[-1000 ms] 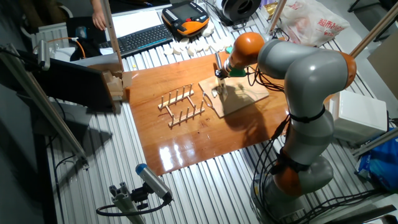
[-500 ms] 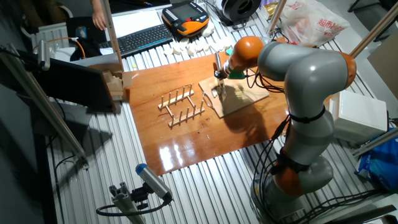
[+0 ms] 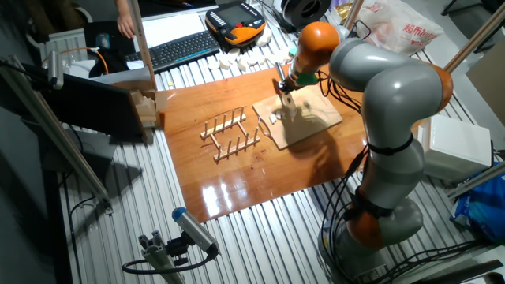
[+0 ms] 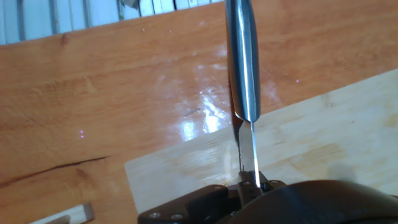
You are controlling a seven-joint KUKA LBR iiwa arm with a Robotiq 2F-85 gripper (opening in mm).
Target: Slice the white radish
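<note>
— Cluttered aluminium bench around us; our knife [image 4: 244, 74] hangs above the cutting board [image 3: 314, 120]. Where's the white radish [image 3: 274, 118]?

— On the board's left end, we judge, left of the blade. Our gripper [image 3: 286, 89] is clamped on the knife; blade runs toward camera.

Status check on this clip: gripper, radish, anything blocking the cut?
Gripper shut on knife, blade above the cutting board. White radish at the board's left edge, beside the blade. Nothing in the way.
</note>
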